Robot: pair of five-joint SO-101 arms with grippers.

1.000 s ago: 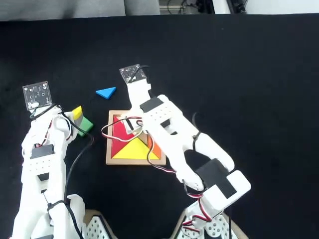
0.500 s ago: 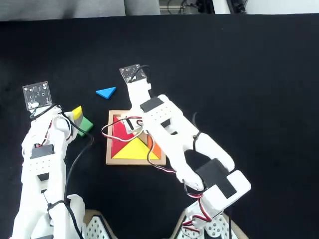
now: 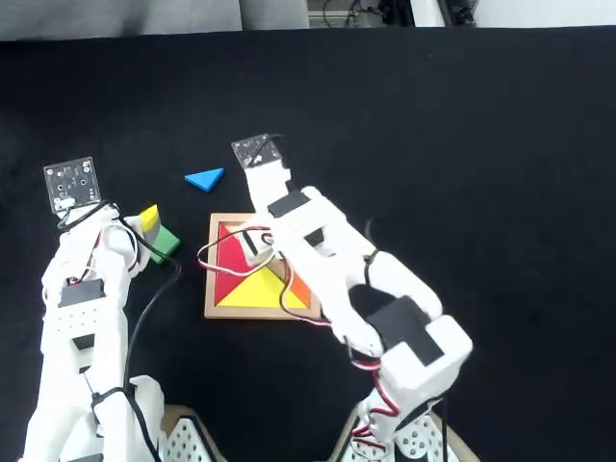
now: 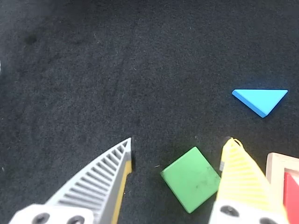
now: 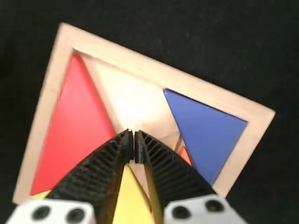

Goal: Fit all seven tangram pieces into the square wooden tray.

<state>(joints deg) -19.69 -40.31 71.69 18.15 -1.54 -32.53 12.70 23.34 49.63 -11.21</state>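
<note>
The bench [image 4: 93, 70] is covered in matt, slightly fuzzy black cloth. The tray [image 5: 215, 97] is pale, smooth, unvarnished wood. The green square [image 4: 190, 178] looks painted, with a faintly scuffed satin finish.

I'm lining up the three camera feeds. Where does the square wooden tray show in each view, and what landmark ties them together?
High view: the wooden tray lies just left of centre, partly under the right arm.
Left wrist view: one corner of the wooden tray shows at the picture's edge, beyond the green square.
Right wrist view: the wooden tray lies under the shut black jaws.
Shared landmark: the red triangle inside it.
</note>
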